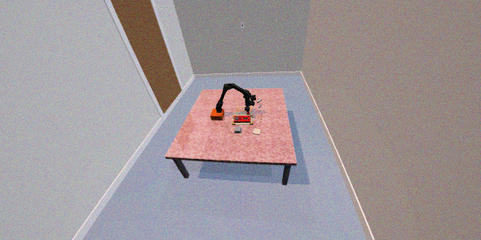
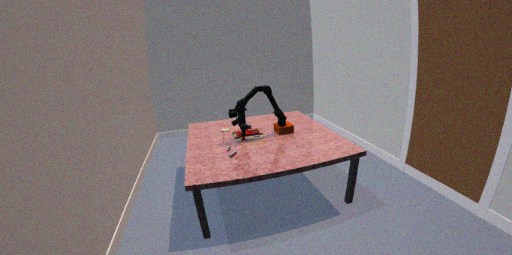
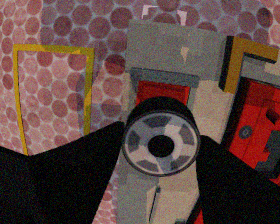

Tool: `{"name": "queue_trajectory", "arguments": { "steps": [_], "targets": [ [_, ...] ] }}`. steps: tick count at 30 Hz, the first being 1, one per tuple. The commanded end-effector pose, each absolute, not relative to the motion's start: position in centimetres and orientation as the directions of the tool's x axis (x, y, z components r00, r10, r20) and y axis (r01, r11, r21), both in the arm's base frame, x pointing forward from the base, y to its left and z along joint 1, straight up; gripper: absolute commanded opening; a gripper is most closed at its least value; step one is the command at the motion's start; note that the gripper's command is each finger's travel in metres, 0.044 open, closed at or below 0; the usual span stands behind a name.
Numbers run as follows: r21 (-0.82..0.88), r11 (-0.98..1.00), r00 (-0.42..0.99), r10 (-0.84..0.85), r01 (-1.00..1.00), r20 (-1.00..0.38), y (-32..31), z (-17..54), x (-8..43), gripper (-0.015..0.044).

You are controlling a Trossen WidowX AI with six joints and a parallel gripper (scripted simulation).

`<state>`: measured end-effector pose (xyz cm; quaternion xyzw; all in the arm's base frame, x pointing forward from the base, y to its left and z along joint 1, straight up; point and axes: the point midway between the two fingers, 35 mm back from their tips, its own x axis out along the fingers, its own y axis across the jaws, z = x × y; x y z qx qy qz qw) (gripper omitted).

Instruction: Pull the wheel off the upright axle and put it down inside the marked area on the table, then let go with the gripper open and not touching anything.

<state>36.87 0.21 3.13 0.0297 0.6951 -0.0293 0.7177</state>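
Note:
My gripper point(image 1: 247, 112) point(image 2: 243, 138) point(image 3: 161, 136) is shut on the wheel point(image 3: 185, 146), a dark-tyred ring with a grey and white spoked face and a dark centre. In the wrist view the wheel sits between the two black fingers, face toward the camera, over a grey and beige base point(image 3: 166, 47) with a red patch. The axle is not distinguishable, so I cannot tell whether the wheel is still around it. The marked area, a yellow outline point(image 3: 51, 48) on the table, lies left of the wheel in the wrist view.
A red panel point(image 1: 242, 118) point(image 3: 251, 107) stands beside the wheel, with a yellow-brown corner piece point(image 3: 235, 65). A grey block point(image 1: 238, 130) and a pale tile point(image 1: 257, 131) point(image 2: 225, 130) lie on the table. Two small grey pieces point(image 2: 228, 148) point(image 2: 233, 154) lie beyond the gripper.

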Motion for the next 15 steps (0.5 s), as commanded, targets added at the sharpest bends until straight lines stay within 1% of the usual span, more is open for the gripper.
{"name": "queue_trajectory", "arguments": {
  "steps": [1,15],
  "targets": [
    [0.002,0.996,0.037,-0.001,0.084,-0.999,0.23,3.58,36.89,0.0000],
    [0.002,0.996,0.037,-0.001,0.085,-0.999,0.23,4.05,36.87,0.0000]
  ]
}}
